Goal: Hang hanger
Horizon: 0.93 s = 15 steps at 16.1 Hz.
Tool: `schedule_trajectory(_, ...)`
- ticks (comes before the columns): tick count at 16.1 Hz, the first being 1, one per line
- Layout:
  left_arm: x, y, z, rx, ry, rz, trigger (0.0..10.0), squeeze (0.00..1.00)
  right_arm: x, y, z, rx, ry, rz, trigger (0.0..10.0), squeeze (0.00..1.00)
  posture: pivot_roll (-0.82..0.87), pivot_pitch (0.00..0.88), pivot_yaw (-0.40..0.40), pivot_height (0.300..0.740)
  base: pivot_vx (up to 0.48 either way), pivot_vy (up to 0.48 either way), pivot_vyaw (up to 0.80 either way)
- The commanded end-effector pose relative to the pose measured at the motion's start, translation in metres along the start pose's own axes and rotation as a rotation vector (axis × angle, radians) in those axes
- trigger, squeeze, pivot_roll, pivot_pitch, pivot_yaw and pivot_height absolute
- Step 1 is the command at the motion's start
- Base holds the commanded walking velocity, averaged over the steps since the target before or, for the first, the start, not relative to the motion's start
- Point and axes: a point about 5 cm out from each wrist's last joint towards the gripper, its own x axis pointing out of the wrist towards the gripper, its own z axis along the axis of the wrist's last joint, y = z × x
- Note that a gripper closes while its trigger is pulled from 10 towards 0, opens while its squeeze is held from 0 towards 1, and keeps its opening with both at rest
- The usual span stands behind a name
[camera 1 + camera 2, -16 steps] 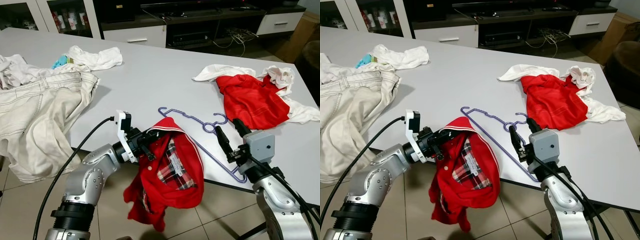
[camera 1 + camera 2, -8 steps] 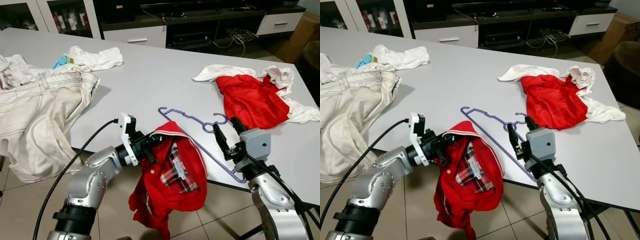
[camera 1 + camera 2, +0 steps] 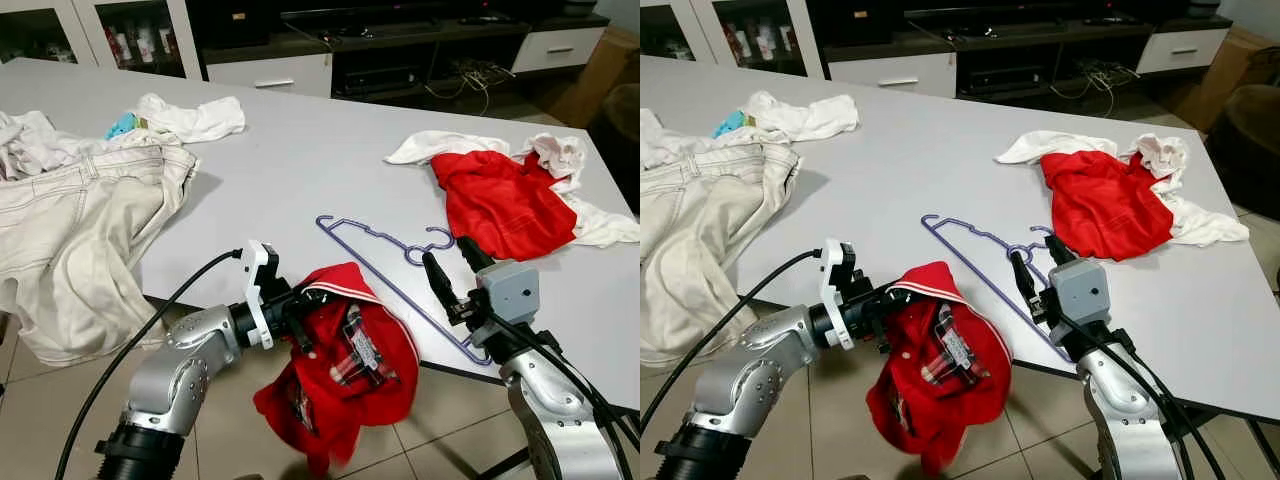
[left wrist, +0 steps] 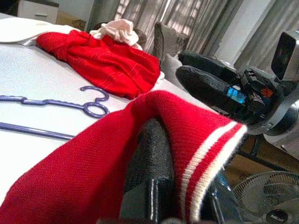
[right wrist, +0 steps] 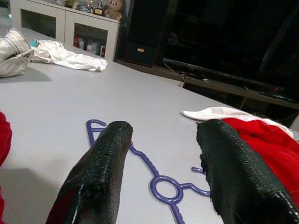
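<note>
Hanger (image 3: 400, 255), purple, lies flat on the grey table (image 3: 290, 160), just ahead of the right gripper (image 3: 450, 270), whose jaws stand apart. Left gripper (image 3: 300, 320) is clamped on a red shirt (image 3: 345, 375).

1. Your left arm (image 3: 185, 365) reaches in low toward the table (image 3: 300, 150) edge, forearm roughly level, elbow bent below the tabletop.
2. Your left gripper (image 3: 296, 318) sits at the table's near edge, fingers clamped on the collar of the shirt (image 3: 345, 375).
3. Your right arm (image 3: 545, 400) rises from under the table's near edge.
4. Your right gripper (image 3: 448, 268) hovers just above the tabletop, its fingers (image 5: 100, 168) spread apart, holding nothing.
</note>
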Motion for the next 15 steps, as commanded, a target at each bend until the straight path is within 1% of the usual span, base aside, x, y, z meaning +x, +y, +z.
schedule_trajectory(1, 0.002, -0.004, 0.005, 0.042, -0.008, -0.013, 10.0, 0.0, 0.001, -0.004, 0.001, -0.008, -0.008, -0.01, 10.0, 0.0, -0.08, 0.0, 0.006, 0.74, 0.0, 0.0, 0.0)
schedule_trajectory(4, -0.002, -0.009, -0.005, 0.067, 0.03, -0.014, 10.0, 0.0, 0.001, -0.002, 0.0, -0.003, -0.008, -0.014, 10.0, 0.0, -0.08, 0.0, 0.006, 0.74, 0.0, 0.0, 0.0)
schedule_trajectory(5, -0.003, -0.011, -0.012, 0.082, 0.054, -0.013, 10.0, 0.0, 0.001, -0.002, 0.0, -0.006, -0.007, -0.008, 10.0, 0.0, -0.08, 0.0, 0.006, 0.74, 0.0, 0.0, 0.0)
schedule_trajectory(7, -0.005, -0.011, -0.016, 0.09, 0.066, 0.002, 10.0, 0.0, 0.001, 0.0, 0.0, -0.014, -0.009, 0.016, 10.0, 0.0, -0.08, 0.0, 0.006, 0.74, 0.0, 0.0, 0.0)
schedule_trajectory(8, -0.006, -0.011, -0.017, 0.089, 0.066, 0.007, 10.0, 0.0, 0.001, 0.001, 0.001, -0.012, -0.009, 0.022, 10.0, 0.0, -0.08, 0.0, 0.006, 0.74, 0.0, 0.0, 0.0)
schedule_trajectory(9, -0.007, -0.01, -0.02, 0.09, 0.07, 0.013, 10.0, 0.0, 0.0, 0.005, 0.002, 0.006, -0.017, 0.066, 10.0, 0.0, -0.08, 0.0, 0.006, 0.74, 0.0, 0.0, 0.0)
schedule_trajectory(11, -0.007, -0.012, -0.022, 0.09, 0.069, 0.012, 10.0, 0.0, -0.002, 0.009, 0.004, 0.027, -0.026, 0.1, 10.0, 0.0, -0.08, 0.0, 0.005, 0.74, 0.0, 0.0, 0.0)
schedule_trajectory(15, -0.004, -0.014, -0.023, 0.092, 0.059, 0.014, 10.0, 0.0, -0.001, 0.011, 0.003, 0.025, -0.025, 0.102, 10.0, 0.0, -0.07, 0.0, 0.003, 0.74, 0.0, 0.0, 0.0)
